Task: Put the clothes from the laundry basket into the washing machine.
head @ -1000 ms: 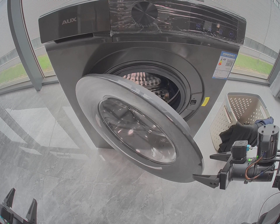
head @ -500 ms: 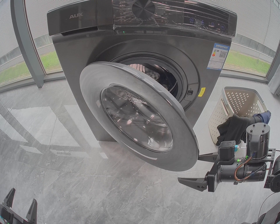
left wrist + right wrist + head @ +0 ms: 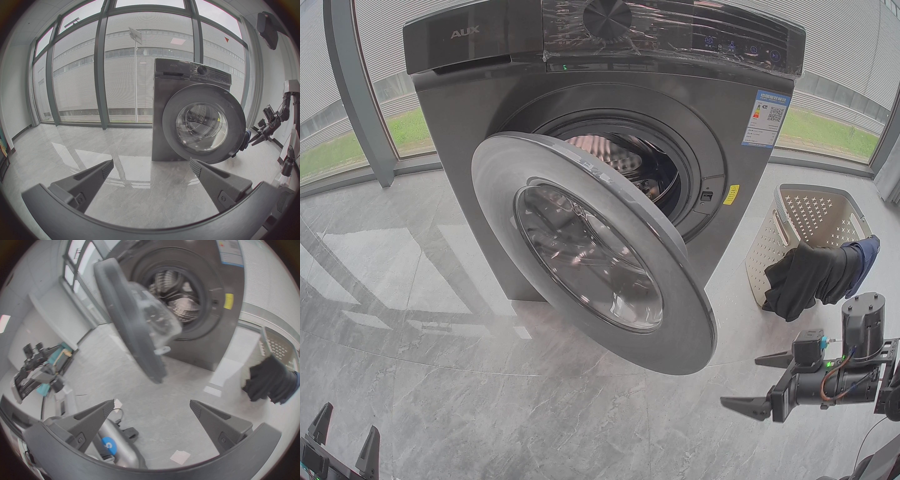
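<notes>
Now the clothes lie off my right claw's aim

Head view: my right claw (image 3: 739,380) hangs wide open with nothing in it. Its fingers aim towards my left, at the lower edge of the door (image 3: 675,294), which stands swung open off the washing machine (image 3: 462,125). The clothes (image 3: 812,278), a dark bundle with a blue end, drape over the near rim of the laundry basket (image 3: 765,250) and hang down its outer wall. They lie farther out than my right wrist and to the right of the fingertips, so the claw points away from them. The bundle's length runs side to side along the rim. My left claw (image 3: 349,419), also spread and empty, sits low at my far left, well apart from the basket. I judge the right arm has the pick.

Left wrist view: my left claw (image 3: 150,162) gapes over bare floor (image 3: 93,147), with the washing machine ahead and the door's face turned towards it.

Right wrist view: the open fingers of my right claw (image 3: 151,402) frame only floor. Past the door the drum (image 3: 175,293) shows no cloth that I can make out. The clothes (image 3: 270,382) sit off the claw's line, on the side away from the door; I reckon the wrist must swing round that way before any closing
</notes>
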You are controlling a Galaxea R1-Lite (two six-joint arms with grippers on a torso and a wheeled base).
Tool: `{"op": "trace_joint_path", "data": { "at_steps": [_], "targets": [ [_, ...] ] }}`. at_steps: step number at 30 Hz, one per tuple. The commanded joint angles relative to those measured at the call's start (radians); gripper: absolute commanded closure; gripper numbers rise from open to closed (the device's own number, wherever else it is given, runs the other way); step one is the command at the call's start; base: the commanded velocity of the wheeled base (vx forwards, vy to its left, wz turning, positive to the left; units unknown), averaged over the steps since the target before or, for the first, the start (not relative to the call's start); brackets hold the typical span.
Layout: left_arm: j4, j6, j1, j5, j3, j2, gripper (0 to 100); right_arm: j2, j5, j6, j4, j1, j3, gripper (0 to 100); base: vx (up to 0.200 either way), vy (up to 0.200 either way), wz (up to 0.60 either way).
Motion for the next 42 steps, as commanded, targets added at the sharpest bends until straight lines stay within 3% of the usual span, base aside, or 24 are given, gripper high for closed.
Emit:
{"op": "trace_joint_path", "data": {
  "at_steps": [1, 7, 10, 15, 25, 29, 31, 32, 33, 35, 37, 42],
  "targets": [
    [0.000, -0.001, 0.000, -0.001, 0.018, -0.018, 0, 0.096, -0.048, -0.026, -0.013, -0.204, -0.073, 0, 0.000, 0.000, 0.00],
    [0.000, -0.001, 0.000, -0.001, 0.018, -0.018, 0, 0.184, -0.066, 0.010, -0.030, -0.201, -0.214, 0, 0.000, 0.000, 0.00],
    [0.000, -0.001, 0.000, -0.003, 0.018, -0.018, 0, 0.233, -0.109, 0.059, -0.030, -0.136, -0.279, 0, 0.000, 0.000, 0.00],
    [0.000, -0.001, 0.000, -0.003, 0.018, -0.018, 0, 0.248, -0.124, 0.120, -0.030, -0.038, -0.286, 0, 0.000, 0.000, 0.00],
    [0.000, -0.001, 0.000, -0.001, 0.018, -0.018, 0, 0.202, -0.120, 0.122, -0.030, 0.083, -0.244, 0, 0.000, 0.000, 0.00],
    [0.000, -0.001, 0.000, -0.001, 0.018, -0.018, 0, 0.199, -0.131, 0.126, -0.030, 0.077, -0.253, 0, 0.000, 0.000, 0.00],
    [0.000, -0.001, 0.000, -0.003, 0.018, -0.018, 0, 0.207, -0.160, 0.131, -0.030, 0.066, -0.271, 0, 0.000, 0.000, 0.00],
    [0.001, -0.001, 0.000, -0.003, 0.016, -0.018, 0, 0.228, -0.195, 0.140, -0.030, 0.054, -0.291, 0, -0.200, 0.000, 0.00],
    [0.001, -0.001, 0.000, -0.003, 0.016, -0.018, 0, 0.231, -0.198, 0.142, -0.030, 0.054, -0.293, 0, -0.200, 0.000, 0.00],
    [0.001, -0.001, 0.000, -0.003, 0.016, -0.018, 0, 0.282, -0.238, 0.181, -0.030, 0.051, -0.339, 0, -0.200, 0.000, 0.00],
    [0.001, -0.001, 0.000, -0.003, 0.016, -0.018, 0, 0.314, -0.241, 0.206, -0.030, 0.060, -0.362, 0, -0.200, 0.000, 0.00],
    [0.000, 0.001, 0.000, -0.003, 0.018, -0.018, 0, 0.354, -0.239, 0.212, -0.038, 0.094, -0.388, 0, -0.160, 0.000, 0.00]
  ]
}}
